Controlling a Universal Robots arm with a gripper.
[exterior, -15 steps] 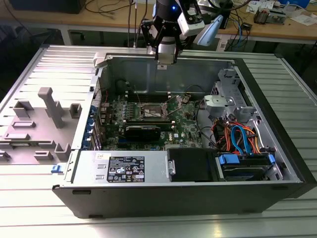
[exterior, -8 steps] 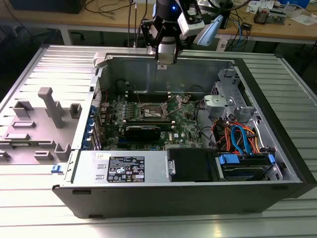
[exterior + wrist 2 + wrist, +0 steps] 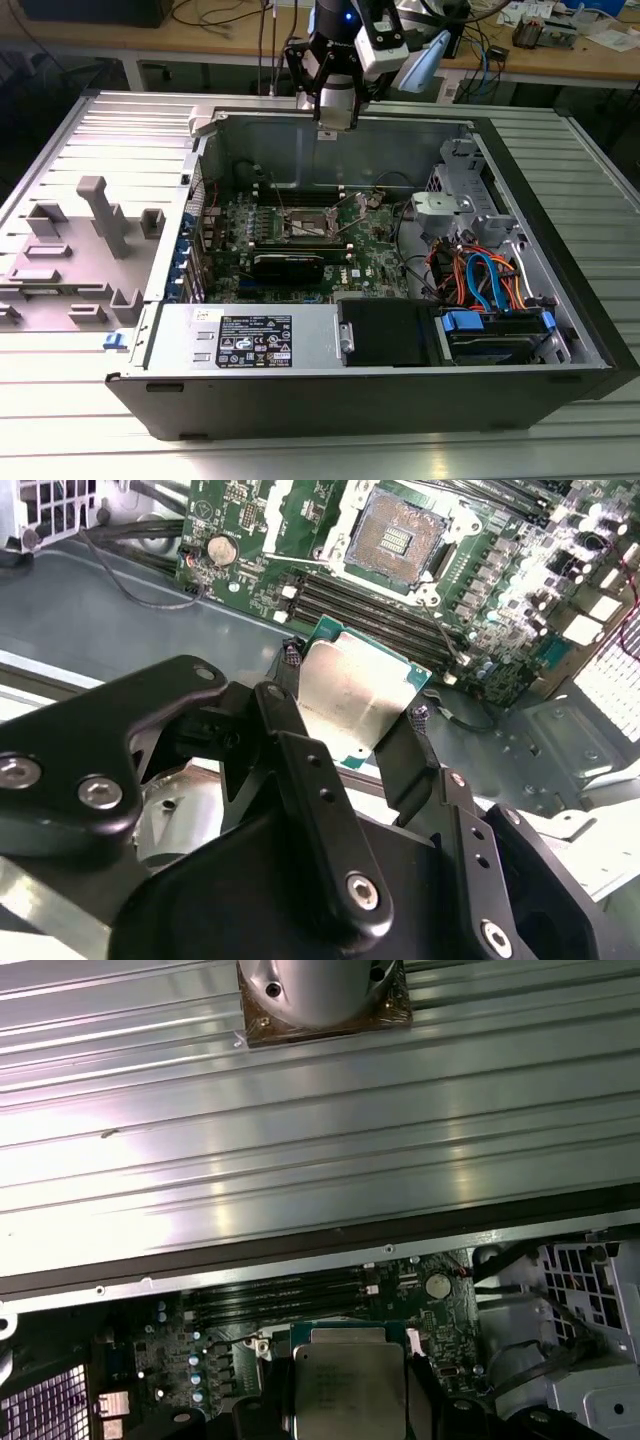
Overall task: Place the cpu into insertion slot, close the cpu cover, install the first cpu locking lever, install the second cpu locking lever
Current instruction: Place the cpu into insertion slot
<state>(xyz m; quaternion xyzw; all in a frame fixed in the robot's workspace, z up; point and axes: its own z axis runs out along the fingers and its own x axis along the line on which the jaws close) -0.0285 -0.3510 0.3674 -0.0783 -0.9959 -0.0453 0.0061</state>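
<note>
The hand [image 3: 356, 688] pinches the cpu [image 3: 340, 708] by two opposite edges, above the motherboard [image 3: 520, 590] and well apart from the bare insertion slot [image 3: 395, 540]. The chip is square and tilted, with its metal top facing both wrist cameras. The fingers [image 3: 405, 760] hide its side edges.

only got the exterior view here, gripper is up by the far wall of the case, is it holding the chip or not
Observer: Yes; the second wrist view shows the gripper shut on the chip, silvery top toward the camera.
Operator: socket free?
Observer: Yes; in that view the socket lies bare, nothing seated in it.
Operator: how's it gripped
Observer: By two opposite edges, a finger on each.
</note>
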